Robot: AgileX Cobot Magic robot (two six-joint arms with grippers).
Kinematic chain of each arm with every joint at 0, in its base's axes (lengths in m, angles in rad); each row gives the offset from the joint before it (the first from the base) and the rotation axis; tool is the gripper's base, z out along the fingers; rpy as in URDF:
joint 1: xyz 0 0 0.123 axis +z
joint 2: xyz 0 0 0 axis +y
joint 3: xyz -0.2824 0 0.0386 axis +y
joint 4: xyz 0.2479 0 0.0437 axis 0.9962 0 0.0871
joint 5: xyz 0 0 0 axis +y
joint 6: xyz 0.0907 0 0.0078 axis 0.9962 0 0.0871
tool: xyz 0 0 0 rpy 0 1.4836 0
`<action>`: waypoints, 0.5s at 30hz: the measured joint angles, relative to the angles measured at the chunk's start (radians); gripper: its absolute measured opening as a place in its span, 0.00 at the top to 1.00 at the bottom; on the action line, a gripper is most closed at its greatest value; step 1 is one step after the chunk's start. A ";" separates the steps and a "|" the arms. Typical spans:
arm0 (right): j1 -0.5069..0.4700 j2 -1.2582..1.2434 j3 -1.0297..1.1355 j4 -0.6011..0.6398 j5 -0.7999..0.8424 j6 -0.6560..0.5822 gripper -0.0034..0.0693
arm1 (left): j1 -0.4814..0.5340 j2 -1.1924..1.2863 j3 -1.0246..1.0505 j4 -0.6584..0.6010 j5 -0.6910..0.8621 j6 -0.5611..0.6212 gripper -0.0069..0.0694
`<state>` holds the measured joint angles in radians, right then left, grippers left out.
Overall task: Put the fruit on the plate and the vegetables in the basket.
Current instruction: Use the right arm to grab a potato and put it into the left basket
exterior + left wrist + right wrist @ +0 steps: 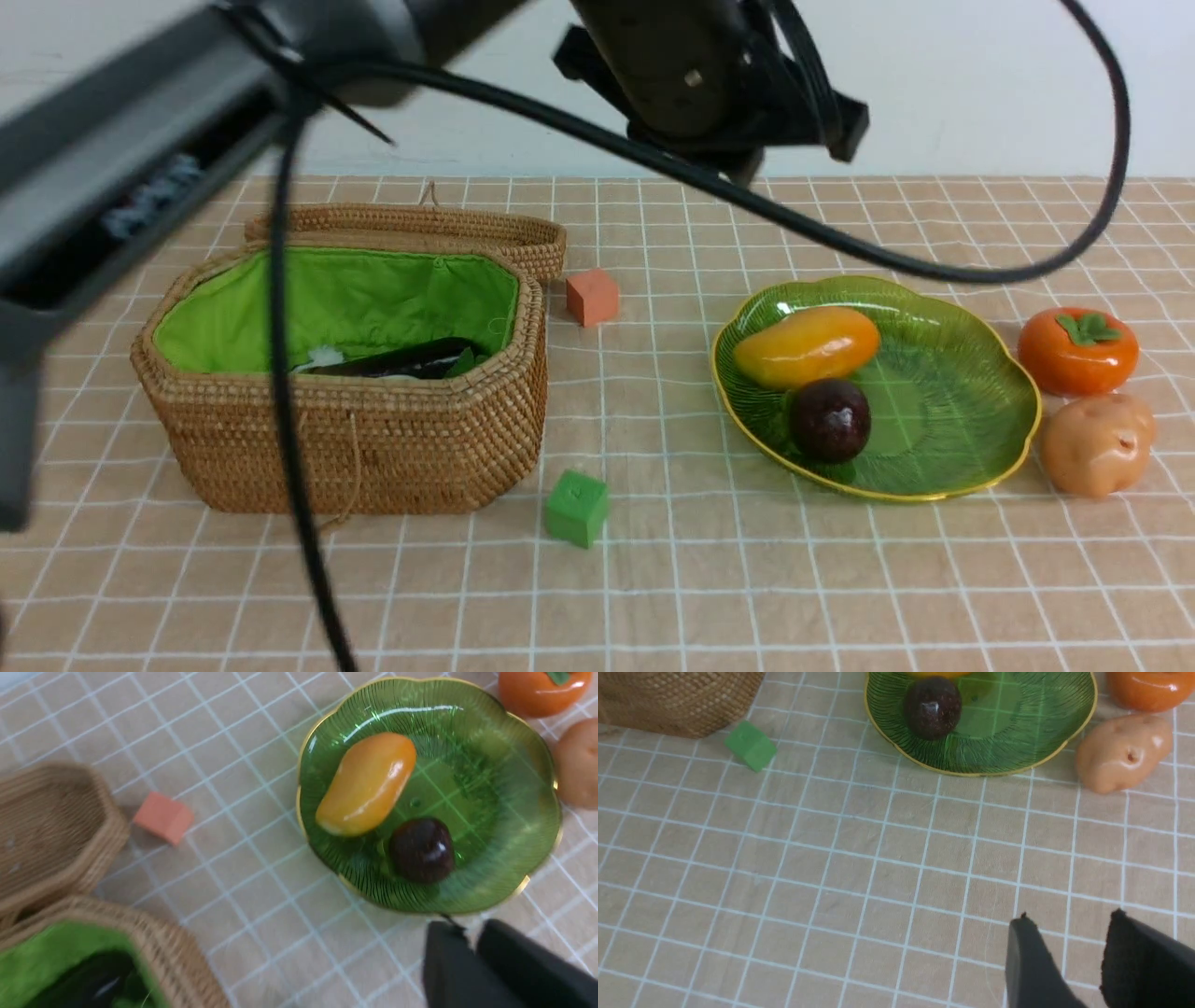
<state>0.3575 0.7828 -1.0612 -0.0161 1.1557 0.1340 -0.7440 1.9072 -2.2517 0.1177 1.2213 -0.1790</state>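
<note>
Mango and mangosteen were plated, eggplant basketed; persimmon and potato remained! Left tool slightly open, closing, right tool spread, empty.

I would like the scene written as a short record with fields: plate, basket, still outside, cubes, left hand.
plate: green glass; holds mango and mangosteen
basket: lid open; eggplant inside
outside: persimmon and potato, right of plate
cubes: orange, green, between basket and plate
left hand: slightly open, closing, empty
</note>
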 joint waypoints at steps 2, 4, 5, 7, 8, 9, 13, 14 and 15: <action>0.000 0.081 0.000 -0.027 -0.041 0.000 0.62 | 0.000 -0.051 0.000 -0.001 0.013 0.000 0.93; -0.013 0.184 0.000 -0.063 -0.070 0.010 0.62 | 0.000 -0.103 0.011 -0.001 0.013 -0.005 0.93; -0.027 0.223 0.001 -0.082 -0.078 0.021 0.62 | 0.000 -0.136 0.028 -0.002 0.013 -0.008 0.93; -0.058 0.279 0.002 -0.100 -0.091 0.036 0.62 | 0.000 -0.186 0.067 -0.005 0.013 -0.014 0.93; -0.109 0.338 0.002 -0.104 -0.109 0.043 0.62 | 0.000 -0.234 0.112 -0.006 0.013 -0.019 0.93; -0.160 0.383 0.002 -0.096 -0.130 0.048 0.62 | 0.000 -0.288 0.171 -0.006 0.013 -0.023 0.93; -0.342 0.501 0.002 -0.001 -0.199 0.049 0.62 | 0.000 -0.510 0.466 -0.015 0.002 -0.026 0.93; -0.380 0.523 0.002 0.026 -0.214 0.049 0.62 | 0.000 -0.549 0.522 -0.020 -0.013 -0.026 0.93; -0.433 0.554 0.002 0.068 -0.237 0.049 0.62 | 0.000 -0.615 0.618 -0.024 -0.055 -0.026 0.93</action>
<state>-0.0754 1.3369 -1.0591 0.0522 0.9185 0.1835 -0.7440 1.2917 -1.6341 0.0938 1.1659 -0.2052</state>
